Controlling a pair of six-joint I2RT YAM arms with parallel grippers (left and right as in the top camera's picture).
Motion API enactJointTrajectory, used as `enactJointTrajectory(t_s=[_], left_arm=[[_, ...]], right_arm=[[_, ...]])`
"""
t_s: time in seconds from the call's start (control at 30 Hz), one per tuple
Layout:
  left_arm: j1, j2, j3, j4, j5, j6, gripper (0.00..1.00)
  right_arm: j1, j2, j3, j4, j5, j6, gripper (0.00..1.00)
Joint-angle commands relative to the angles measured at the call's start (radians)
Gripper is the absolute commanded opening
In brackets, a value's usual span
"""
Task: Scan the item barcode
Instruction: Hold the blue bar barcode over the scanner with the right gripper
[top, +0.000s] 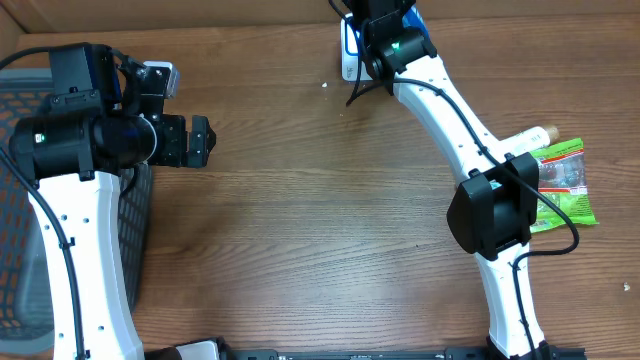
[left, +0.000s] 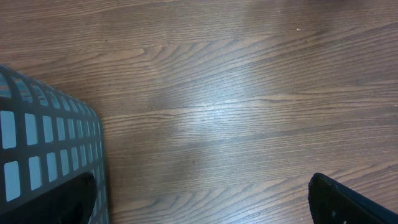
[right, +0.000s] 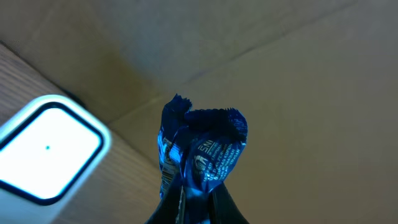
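While right end effector (right: 194, 210) pinches blue wrapper (right: 205, 149), scanner (right: 50, 149) nearby

L arm (top: 80, 250) bent at elbow, wrist turned sideways. L claw (top: 205, 140) wide open, fingers (left: 348, 202) spread far apart, nothing betw them. R arm (top: 470, 140) stretched out diagonally, wrist bent at end. R claw (top: 380, 25) pinched tight on blue wrapper (right: 202, 149), which sticks out past its tips.

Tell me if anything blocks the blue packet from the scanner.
Nothing visible does. The right gripper holds the blue packet beside the white scanner, with only an open gap between them in the right wrist view.
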Motion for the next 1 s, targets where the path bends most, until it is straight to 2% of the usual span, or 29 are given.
enactJointTrajectory(t_s=[0.0, 0.43, 0.6, 0.97], left_arm=[[0.0, 0.009, 0.005, 0.003, 0.008, 0.005, 1.0], [0.0, 0.009, 0.005, 0.003, 0.008, 0.005, 1.0], [0.0, 0.009, 0.005, 0.003, 0.008, 0.005, 1.0], [0.0, 0.009, 0.006, 0.003, 0.008, 0.005, 1.0]], right_arm=[[-0.015, 0.055, 0.028, 0.044, 0.028, -0.152, 0.04], [-0.023, 0.157, 0.019, 0.039, -0.053, -0.227, 0.04], [-0.022, 0.161, 0.019, 0.019, -0.142, -0.226, 0.04], [-0.013, 0.163, 0.017, 0.038, -0.144, -0.18, 0.04]])
